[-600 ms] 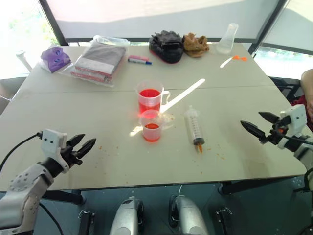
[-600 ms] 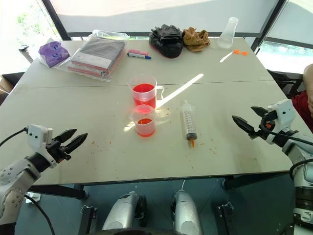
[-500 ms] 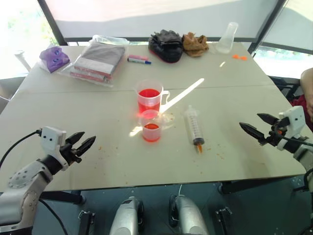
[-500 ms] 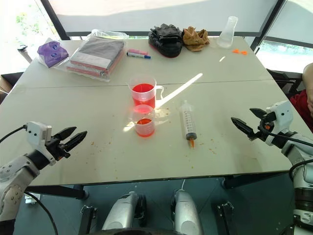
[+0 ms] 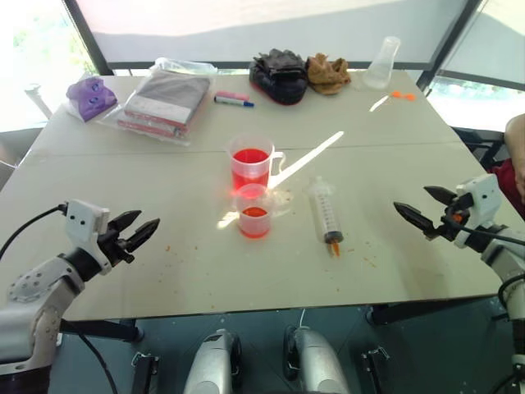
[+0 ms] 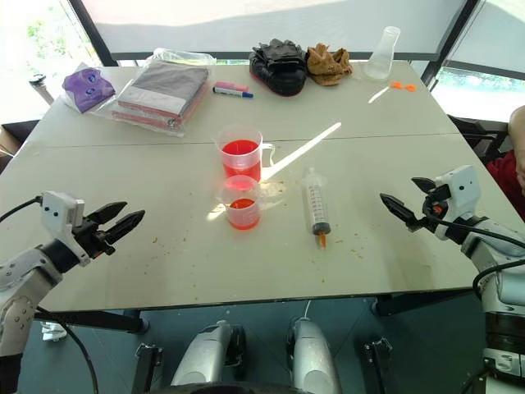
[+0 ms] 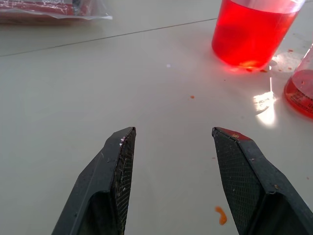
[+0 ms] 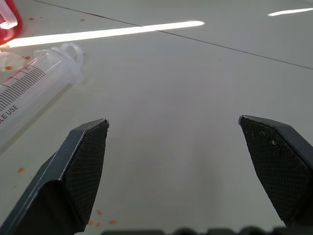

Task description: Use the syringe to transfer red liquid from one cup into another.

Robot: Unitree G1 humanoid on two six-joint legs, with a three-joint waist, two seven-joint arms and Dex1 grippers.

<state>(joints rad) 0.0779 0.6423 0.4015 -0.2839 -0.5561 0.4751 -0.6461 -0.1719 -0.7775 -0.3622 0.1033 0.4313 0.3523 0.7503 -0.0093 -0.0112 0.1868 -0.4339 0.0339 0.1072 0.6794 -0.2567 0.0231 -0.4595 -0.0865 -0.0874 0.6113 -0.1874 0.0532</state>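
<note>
The syringe (image 5: 326, 212) lies flat on the table, right of centre, its orange tip toward the front edge. The taller handled cup (image 5: 251, 163) holds red liquid (image 5: 250, 158) near the table's middle. Just in front of it stands the shorter cup (image 5: 254, 211) with a little red liquid. My left gripper (image 5: 139, 229) hovers open over the front left of the table, well left of the cups. Over at the right edge, my right gripper (image 5: 419, 208) is open, right of the syringe. In the right wrist view the syringe (image 8: 29, 93) lies to the left of the open fingers.
At the back lie a bagged grey bundle (image 5: 168, 98), a purple object (image 5: 92, 95), markers (image 5: 234, 99), dark and brown cloths (image 5: 297, 74), and a clear conical flask (image 5: 383, 62). Orange drips (image 5: 361, 254) spot the table near the syringe. A person's arm (image 5: 516, 135) shows at the right edge.
The right gripper has drifted slightly left and up toward the syringe side. The left gripper has also shifted slightly up. Cups and syringe have stayed put.
</note>
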